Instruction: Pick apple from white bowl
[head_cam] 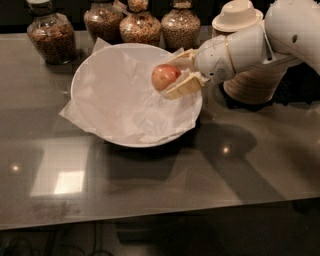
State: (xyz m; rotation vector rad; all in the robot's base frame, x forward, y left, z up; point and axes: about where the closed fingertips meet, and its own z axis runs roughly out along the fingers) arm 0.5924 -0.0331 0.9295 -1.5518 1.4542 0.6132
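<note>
The apple (165, 76), red-orange with yellowish patches, is held between the cream fingers (186, 86) of my gripper (176, 75). The gripper is shut on it and holds it lifted above the right part of the white bowl (90, 75). The bowl is wide, shallow and lined with crinkled white paper (125, 107). It sits on the dark glossy table. My white arm (250, 45) reaches in from the upper right.
Several glass jars of grains and nuts (50, 35) stand along the back edge. A stack of tan disposable bowls (252, 82) stands right of the white bowl, behind the arm. A white lid (237, 15) sits at the back right. The table's front edge (150, 215) runs across the bottom.
</note>
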